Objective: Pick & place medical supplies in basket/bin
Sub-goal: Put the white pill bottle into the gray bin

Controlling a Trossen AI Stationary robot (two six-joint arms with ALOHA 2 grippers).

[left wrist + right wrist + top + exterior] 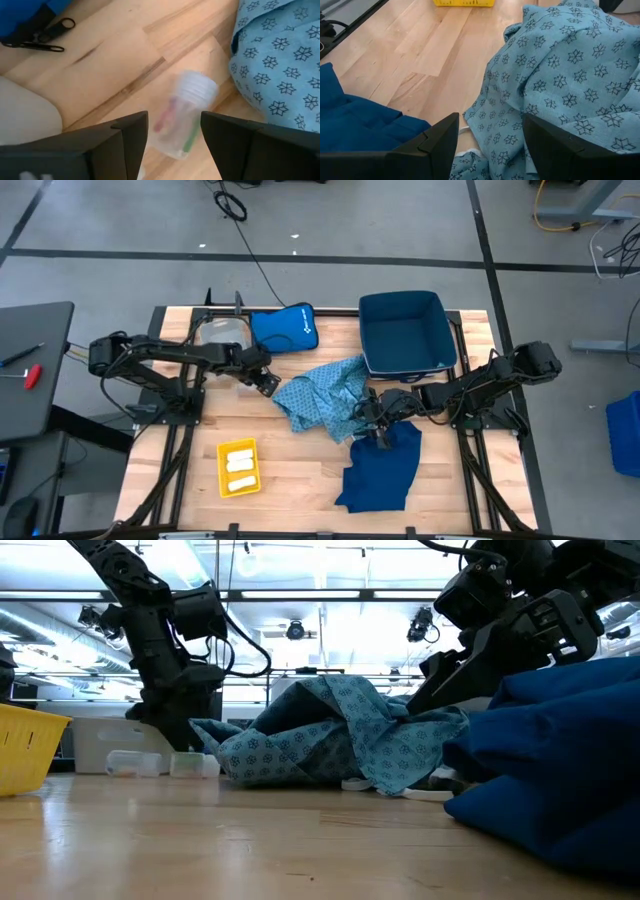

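Observation:
A clear vial (182, 120) with a ribbed cap lies on the wooden table, just left of the light-blue patterned cloth (325, 400). My left gripper (174, 122) is open and slants down over the vial, one finger on each side of its body. In the low view, two clear vials (195, 764) lie at that arm's foot. My right gripper (490, 125) is open and hangs over the spot where the light-blue cloth (570, 75) meets the navy cloth (385, 470). Nothing is between its fingers. White rolls lie in the yellow basket (238, 467). My left gripper's fingers (135, 135) flank the vial's body (172, 142), coming from above at a slant. The vial lies on its side on the table. Whether the fingers touch it, I cannot tell.
A navy bin (405, 332) stands at the far right of the table. The royal-blue pouch (285, 328) and a clear container (222, 332) lie at the far left. Bare wood shows between the yellow basket and the navy cloth.

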